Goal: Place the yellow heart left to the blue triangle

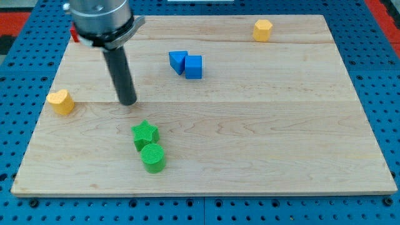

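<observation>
Desk (262,144): pale wooden board, visible grain, plank seams running across; sat on a blue perforated base (381,75).

No gripper was fitted, so nothing to open or close; the arm ended in a straight dark rod. My tip (128,102) was moving just above the wood in the left half of the desk, nearer the top edge than the bottom, touching no block.

Yellow heart (61,101): matte, rounded lobes, lay close to the desk's left edge, about midway down. It sat near my tip, to the view's left of it, a clear gap between them.

Blue triangle (177,61): wedge shape, sat towards the top edge, left of centre. A blue cube (194,66) touched it on the side towards the right edge. Both were well apart from the heart, with my tip and rod roughly between the heart and the pair.

Green star (145,133) and green cylinder (153,157) sat together below my tip, towards the bottom edge, touching or nearly so; cylinder closer to the bottom edge.

Yellow block (263,29), several-sided, exact shape unclear, sat alone by the top edge, right of centre.

A red object (74,34) showed at the top left corner, mostly hidden by the arm's grey housing.
</observation>
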Action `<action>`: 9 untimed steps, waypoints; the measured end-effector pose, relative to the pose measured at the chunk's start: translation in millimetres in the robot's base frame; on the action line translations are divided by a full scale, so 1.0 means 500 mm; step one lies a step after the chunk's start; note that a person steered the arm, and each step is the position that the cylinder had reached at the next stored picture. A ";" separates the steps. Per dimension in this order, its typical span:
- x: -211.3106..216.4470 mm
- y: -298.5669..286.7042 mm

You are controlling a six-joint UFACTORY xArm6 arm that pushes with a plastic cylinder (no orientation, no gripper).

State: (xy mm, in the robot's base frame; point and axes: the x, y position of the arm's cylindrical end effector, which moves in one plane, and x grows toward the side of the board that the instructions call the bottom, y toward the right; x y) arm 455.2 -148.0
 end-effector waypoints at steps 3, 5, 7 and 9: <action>-0.009 -0.260; -0.064 -0.140; -0.066 0.063; -0.144 0.094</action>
